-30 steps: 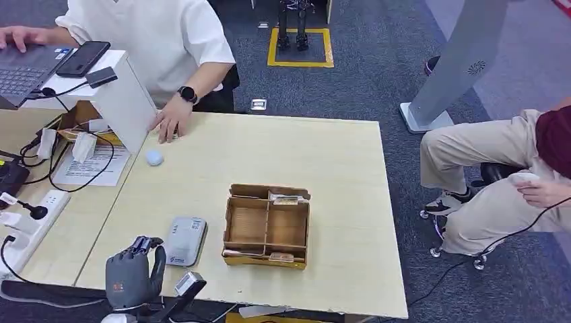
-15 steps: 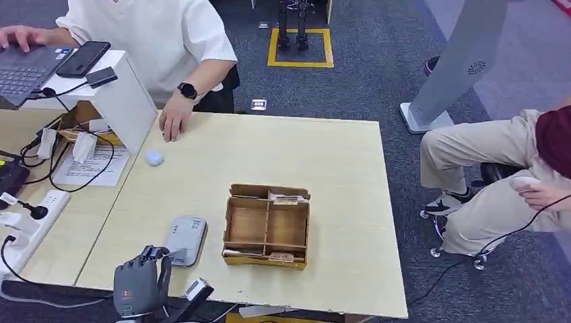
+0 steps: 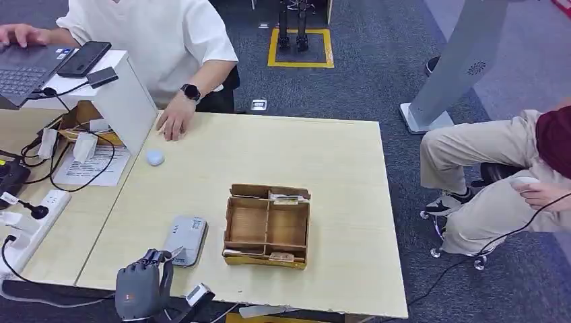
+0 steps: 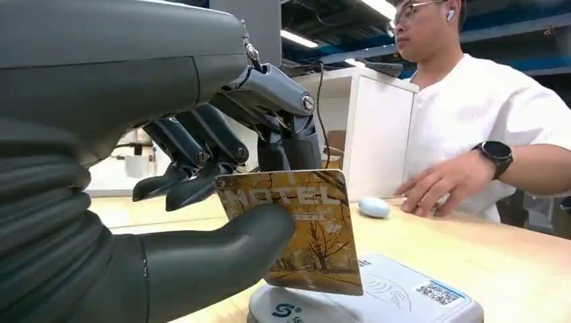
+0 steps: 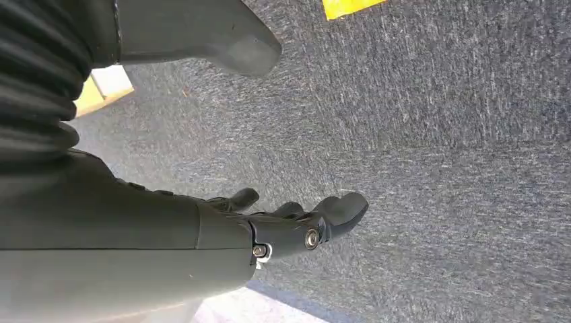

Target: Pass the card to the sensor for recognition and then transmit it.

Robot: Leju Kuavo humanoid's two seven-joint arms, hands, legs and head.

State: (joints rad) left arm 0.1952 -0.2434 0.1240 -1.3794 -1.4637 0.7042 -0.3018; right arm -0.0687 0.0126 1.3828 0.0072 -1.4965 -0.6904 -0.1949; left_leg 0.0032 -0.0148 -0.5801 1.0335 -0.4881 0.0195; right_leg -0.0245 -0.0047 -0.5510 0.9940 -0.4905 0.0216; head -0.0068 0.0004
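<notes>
Card (image 4: 303, 232), printed with the word HOTEL over an autumn tree picture, is pinched between the thumb and the dark fingers (image 4: 202, 145) of the left hand (image 3: 141, 288), and its lower edge is just above the near end of the sensor (image 3: 186, 239), touching it or almost touching; I cannot tell which. This sensor is a flat grey reader with rounded corners, and it lies on the desk (image 3: 337, 161) just to the left of the cardboard tray (image 3: 267, 226), which has several compartments. In the left wrist view the sensor (image 4: 377, 299) shows a small code label on its top. Far behind the sensor, at the other edge of the desk, a person in a white shirt rests one hand (image 3: 172, 124) with a watch on the wood, and a small pale round object (image 3: 155, 157) lies near this hand. The right hand (image 5: 296, 225) hangs over the grey carpet (image 5: 438, 134), fingers loosely apart, holding nothing.
</notes>
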